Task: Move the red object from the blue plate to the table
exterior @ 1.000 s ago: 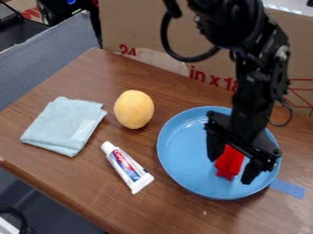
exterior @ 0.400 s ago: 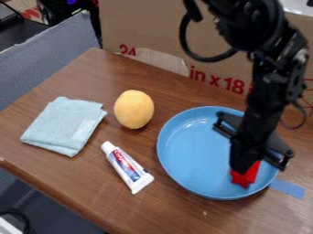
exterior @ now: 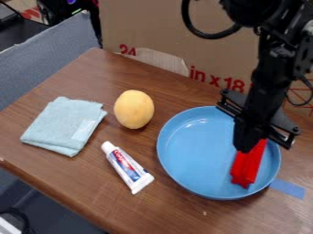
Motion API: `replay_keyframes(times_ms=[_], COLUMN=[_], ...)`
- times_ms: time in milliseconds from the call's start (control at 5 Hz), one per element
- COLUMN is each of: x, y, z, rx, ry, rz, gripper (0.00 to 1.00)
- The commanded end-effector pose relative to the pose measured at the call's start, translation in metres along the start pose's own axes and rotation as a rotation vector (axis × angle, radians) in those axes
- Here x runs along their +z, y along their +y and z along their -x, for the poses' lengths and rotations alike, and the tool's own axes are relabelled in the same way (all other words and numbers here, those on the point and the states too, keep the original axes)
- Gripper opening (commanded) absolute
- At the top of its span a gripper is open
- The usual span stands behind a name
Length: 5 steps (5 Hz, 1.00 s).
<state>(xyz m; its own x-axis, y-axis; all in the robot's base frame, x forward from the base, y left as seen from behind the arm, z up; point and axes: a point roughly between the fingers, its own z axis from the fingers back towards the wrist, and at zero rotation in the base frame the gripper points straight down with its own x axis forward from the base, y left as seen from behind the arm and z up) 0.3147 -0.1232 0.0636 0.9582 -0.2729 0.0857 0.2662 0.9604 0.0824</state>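
Camera view: the red object (exterior: pixel 247 169), a bright red long block, lies at lower right of the frame. Its upper end is beneath the tool (exterior: pixel 253 144). Its lower end rests on the right side of the blue plate (exterior: pixel 193 146), which lies on the brown bench (exterior: pixel 86 78).

Legible text: one item.
Red "in x 18" and a cut-off "24" are read on the cardboard box (exterior: pixel 159 41); print on the tube (exterior: pixel 126 167) is not resolved.

Arm (exterior: pixel 275 55): upper part cut by top edge.
Gripper (exterior: pixel 252 146): jaws dark, indistinct over red object (exterior: pixel 250 169).
Box lettering (exterior: pixel 202 78): partly behind arm.
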Motion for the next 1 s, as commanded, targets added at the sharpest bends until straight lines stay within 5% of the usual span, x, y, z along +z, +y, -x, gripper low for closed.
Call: replay_keyframes(times_ms=[0, 200, 400, 600, 800], x=[0.045, 0.053, 0.075, 0.081, 0.076], y=[0.007, 0.010, 0.034, 0.046, 0.048], z=[-0.016, -0.020, -0.004, -0.006, -0.008], rx=[0.032, 0.057, 0.075, 0.137, 0.150], ry=[-0.130, -0.153, -0.164, -0.187, -0.160], rz=[-0.002, -0.022, -0.035, -0.038, -0.029], gripper=[0.00, 0.00, 1.00, 1.00, 1.00])
